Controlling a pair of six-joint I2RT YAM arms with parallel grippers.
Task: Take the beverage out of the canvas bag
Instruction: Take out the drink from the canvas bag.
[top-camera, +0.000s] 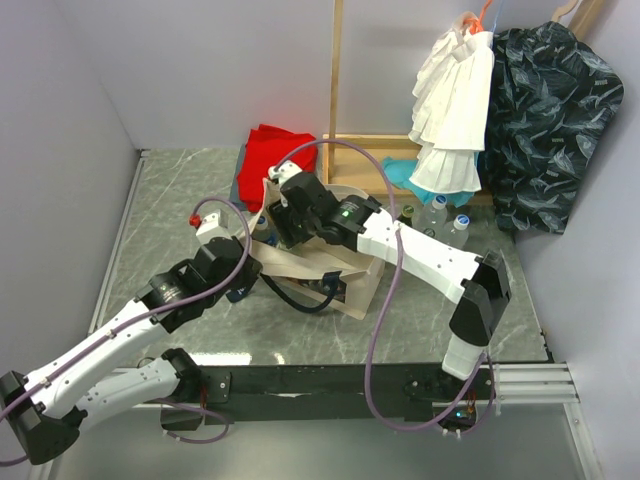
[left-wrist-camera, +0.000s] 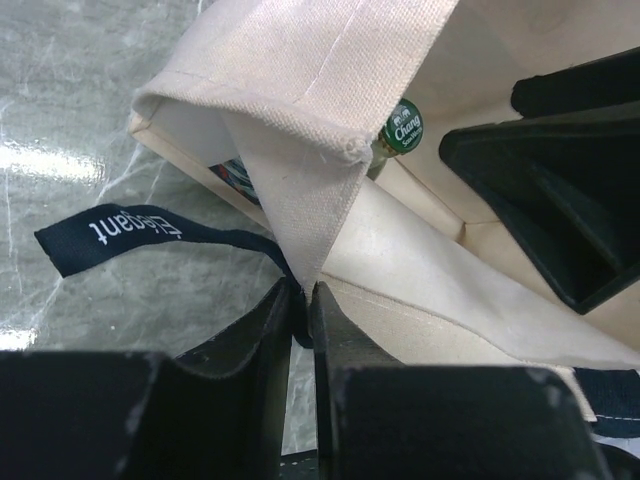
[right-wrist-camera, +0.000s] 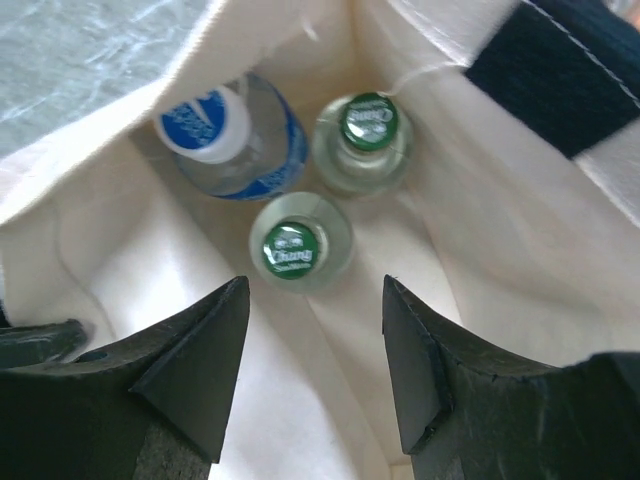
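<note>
While agape, right end effector (right-wrist-camera: 315, 298) empty.

Left hand (left-wrist-camera: 303, 297) tight — right hand (right-wrist-camera: 315, 300) wide

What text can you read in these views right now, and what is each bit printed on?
"Elegant": on the navy strap of the canvas bag, upside down in the left wrist view.
"Chang": on the near green cap inside the bag.
"Chang": on the far green cap; the finer print under it is too small to read.
Blue-and-white cap: its print is blurred and unreadable.
</note>
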